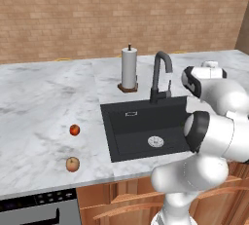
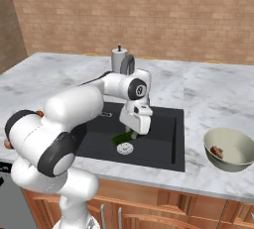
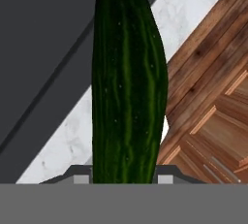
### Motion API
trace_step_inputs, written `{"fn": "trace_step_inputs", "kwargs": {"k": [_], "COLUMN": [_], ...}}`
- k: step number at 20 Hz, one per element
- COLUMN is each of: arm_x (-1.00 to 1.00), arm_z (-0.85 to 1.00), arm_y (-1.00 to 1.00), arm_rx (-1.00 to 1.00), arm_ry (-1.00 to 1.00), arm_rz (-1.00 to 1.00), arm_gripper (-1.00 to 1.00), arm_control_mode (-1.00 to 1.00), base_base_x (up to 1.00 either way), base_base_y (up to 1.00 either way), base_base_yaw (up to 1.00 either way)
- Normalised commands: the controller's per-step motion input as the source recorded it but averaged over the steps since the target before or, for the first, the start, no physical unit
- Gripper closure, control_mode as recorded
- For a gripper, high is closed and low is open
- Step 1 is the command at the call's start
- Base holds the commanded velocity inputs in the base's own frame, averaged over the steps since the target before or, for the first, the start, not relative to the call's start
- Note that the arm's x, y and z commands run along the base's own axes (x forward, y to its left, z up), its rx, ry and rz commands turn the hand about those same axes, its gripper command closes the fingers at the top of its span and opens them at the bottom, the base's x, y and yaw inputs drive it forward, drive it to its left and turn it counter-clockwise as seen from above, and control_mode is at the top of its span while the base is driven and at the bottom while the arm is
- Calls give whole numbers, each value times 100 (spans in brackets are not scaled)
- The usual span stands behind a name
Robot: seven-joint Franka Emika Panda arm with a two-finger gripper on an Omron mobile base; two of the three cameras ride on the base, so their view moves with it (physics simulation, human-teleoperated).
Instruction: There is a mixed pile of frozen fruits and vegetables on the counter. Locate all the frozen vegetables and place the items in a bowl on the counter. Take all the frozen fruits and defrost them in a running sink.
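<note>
My gripper (image 2: 131, 134) is shut on the dark-green cucumber (image 2: 121, 137) and holds it low over the black sink (image 2: 158, 139), near the silver drain (image 2: 124, 148). In the hand view the cucumber (image 3: 128, 87) stands lengthwise between the fingertips (image 3: 165, 179), with the sink's edge, a strip of marble and wooden cabinet fronts behind it. The cream bowl (image 2: 225, 166) sits on the counter right of the sink with the brownish-white lump (image 2: 217, 151) inside. Left of the sink (image 1: 141, 131), the red ball (image 1: 74, 130) and the orange-tan ball (image 1: 72, 164) rest on the marble counter (image 1: 44, 102).
A dark gooseneck faucet (image 1: 160, 73) rises behind the sink, with a paper towel roll (image 1: 129, 68) to its left. A stove panel (image 1: 39, 209) lies below the counter's front edge at the left. A brick wall backs the counter.
</note>
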Motion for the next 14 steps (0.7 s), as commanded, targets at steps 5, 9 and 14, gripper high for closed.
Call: {"fn": "trace_step_inputs", "kwargs": {"k": [5, 9, 14], "arm_x": [-4, 0, 0], "arm_z": [19, 25, 22], "arm_y": [-44, -39, -41], "arm_rx": [-1, 0, 0], "arm_ry": [1, 0, 0], "arm_rz": [-7, -6, -6], "arm_gripper": [100, 100, 100], "arm_control_mode": [-100, -100, -100], "base_base_x": [0, 0, 0], "base_base_y": [0, 0, 0], "base_base_yaw": [0, 0, 0]}}
